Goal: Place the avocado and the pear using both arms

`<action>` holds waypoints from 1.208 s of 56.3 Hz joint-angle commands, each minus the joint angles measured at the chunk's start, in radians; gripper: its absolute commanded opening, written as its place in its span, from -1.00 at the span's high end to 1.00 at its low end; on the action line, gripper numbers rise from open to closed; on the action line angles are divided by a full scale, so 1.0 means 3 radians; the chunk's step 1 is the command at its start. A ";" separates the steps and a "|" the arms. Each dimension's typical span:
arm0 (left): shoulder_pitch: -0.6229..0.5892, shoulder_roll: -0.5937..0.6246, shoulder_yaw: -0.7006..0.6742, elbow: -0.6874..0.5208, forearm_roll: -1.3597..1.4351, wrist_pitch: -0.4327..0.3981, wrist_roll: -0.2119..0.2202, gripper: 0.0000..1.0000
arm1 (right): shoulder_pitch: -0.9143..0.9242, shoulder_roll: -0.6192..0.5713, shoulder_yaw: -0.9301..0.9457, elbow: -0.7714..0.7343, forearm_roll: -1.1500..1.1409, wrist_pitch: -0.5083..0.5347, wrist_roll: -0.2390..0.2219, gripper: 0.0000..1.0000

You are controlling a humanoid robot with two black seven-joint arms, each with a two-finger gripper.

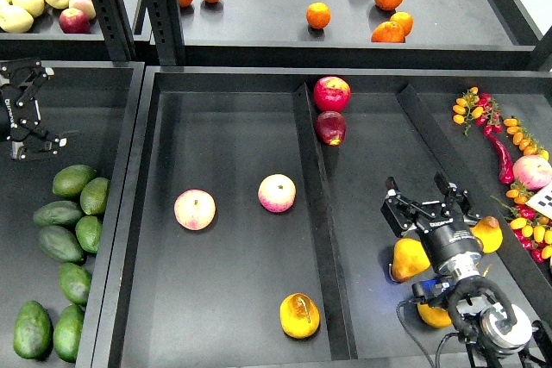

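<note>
Pincers both gape empty, left (41, 146) above avocados (73, 180), right (420, 191) near pears (410, 260)

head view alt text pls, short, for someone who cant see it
Two black robot claws hover empty over dark fruit trays: the left claw above green egg-shaped avocados, the open right claw beside plump yellow pears. A lone yellow-orange pear lies in the middle tray.
</note>
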 commanded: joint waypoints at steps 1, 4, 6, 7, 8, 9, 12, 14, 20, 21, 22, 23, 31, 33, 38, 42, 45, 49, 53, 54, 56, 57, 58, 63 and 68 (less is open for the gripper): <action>0.0442 -0.0486 -0.0745 -0.0087 0.0031 0.0000 0.0000 -0.97 | -0.0114 0.0000 -0.0153 0.0004 -0.0011 0.0276 -0.0055 -1.00; 0.0560 -0.0634 -0.0975 -0.0102 0.0026 0.0000 0.0000 -0.97 | -0.0150 0.0000 -0.0225 0.0009 -0.0011 0.0389 -0.0065 -1.00; 0.0627 -0.0731 -0.1113 -0.0102 0.0026 0.0000 0.0000 -0.97 | -0.0166 -0.0030 -0.0271 0.0004 -0.0016 0.0455 -0.0075 -1.00; 0.0642 -0.0757 -0.1145 -0.0102 0.0026 0.0000 0.0000 -0.97 | -0.0171 -0.0041 -0.0281 0.0004 -0.0016 0.0476 -0.0081 -1.00; 0.0678 -0.0823 -0.1241 -0.0102 0.0026 0.0000 0.0000 -0.97 | -0.0176 -0.0076 -0.0306 0.0004 -0.0016 0.0527 -0.0086 -1.00; 0.0719 -0.0874 -0.1323 -0.0102 0.0026 0.0000 0.0000 -0.97 | -0.0181 -0.0102 -0.0327 0.0004 -0.0016 0.0568 -0.0096 -1.00; 0.0857 -0.1023 -0.1548 -0.0102 0.0026 0.0000 0.0000 -0.97 | -0.0191 -0.0209 -0.0383 0.0004 -0.0016 0.0685 -0.0157 -1.00; 0.0923 -0.1089 -0.1635 -0.0107 0.0026 0.0000 0.0000 -0.97 | -0.0191 -0.0266 -0.0409 0.0004 -0.0021 0.0726 -0.0203 -1.00; 0.1163 -0.1268 -0.1830 -0.0179 0.0020 0.0000 0.0000 -0.98 | -0.0176 -0.0460 -0.0480 0.0009 -0.0057 0.0824 -0.0453 -1.00; 0.1220 -0.1309 -0.1855 -0.0204 0.0020 0.0000 0.0000 -0.98 | -0.0171 -0.0511 -0.0501 0.0014 -0.0077 0.0832 -0.0520 -1.00; 0.1266 -0.1340 -0.1871 -0.0230 0.0015 0.0000 0.0000 -0.98 | -0.0161 -0.0552 -0.0521 0.0025 -0.0098 0.0832 -0.0576 -1.00; 0.1302 -0.1371 -0.1886 -0.0255 0.0015 0.0000 0.0000 -0.98 | -0.0151 -0.0588 -0.0542 0.0025 -0.0113 0.0832 -0.0622 -1.00; 0.1547 -0.1697 -0.2060 -0.0414 0.0015 0.0000 0.0000 -0.98 | 0.0002 -0.1006 -0.0787 0.0035 -0.0221 0.0832 -0.0682 -1.00; 0.1573 -0.1754 -0.2076 -0.0424 0.0015 0.0000 0.0000 -0.98 | 0.0079 -0.1119 -0.0874 0.0010 -0.0231 0.0832 -0.0682 -1.00; 0.1634 -0.1790 -0.2096 -0.0450 0.0020 0.0000 0.0000 -0.98 | 0.0238 -0.1288 -0.1048 -0.0006 -0.0333 0.0832 -0.0682 -1.00; 0.1680 -0.1821 -0.2091 -0.0475 0.0020 0.0000 0.0000 -0.98 | 0.0340 -0.1442 -0.1201 -0.0006 -0.0517 0.0832 -0.0682 -1.00; 0.1711 -0.1846 -0.2091 -0.0480 0.0015 0.0000 0.0000 -0.98 | 0.0402 -0.1549 -0.1273 -0.0011 -0.0635 0.0832 -0.0682 -1.00; 0.1726 -0.1872 -0.2091 -0.0486 0.0015 0.0000 0.0000 -0.98 | 0.0473 -0.1697 -0.1390 -0.0016 -0.0747 0.0832 -0.0682 -1.00; 0.1737 -0.1872 -0.2091 -0.0516 0.0020 0.0000 0.0000 -0.98 | 0.0540 -0.1846 -0.1554 -0.0037 -0.0834 0.0832 -0.0682 -1.00; 0.1737 -0.1872 -0.2091 -0.0521 0.0020 0.0000 0.0000 -0.98 | 0.0550 -0.1866 -0.1580 -0.0042 -0.0850 0.0832 -0.0682 -1.00; 0.1757 -0.1872 -0.2091 -0.0542 0.0020 0.0000 0.0000 -0.98 | 0.0611 -0.1938 -0.1677 -0.0072 -0.0901 0.0832 -0.0682 -1.00; 0.1767 -0.1872 -0.2091 -0.0552 0.0020 0.0000 0.0000 -0.98 | 0.0632 -0.1953 -0.1707 -0.0078 -0.0921 0.0832 -0.0682 -1.00; 0.1783 -0.1872 -0.2091 -0.0567 0.0020 0.0000 -0.0013 -0.98 | 0.0657 -0.1973 -0.1748 -0.0093 -0.0947 0.0832 -0.0682 -1.00; 0.1839 -0.1872 -0.2091 -0.0618 0.0026 0.0000 -0.0064 -0.98 | 0.0785 -0.1999 -0.1943 -0.0200 -0.1151 0.0832 -0.0682 -1.00; 0.1880 -0.1872 -0.2076 -0.0613 0.0026 0.0000 -0.0064 -0.99 | 0.0862 -0.1964 -0.2055 -0.0292 -0.1248 0.0832 -0.0682 -1.00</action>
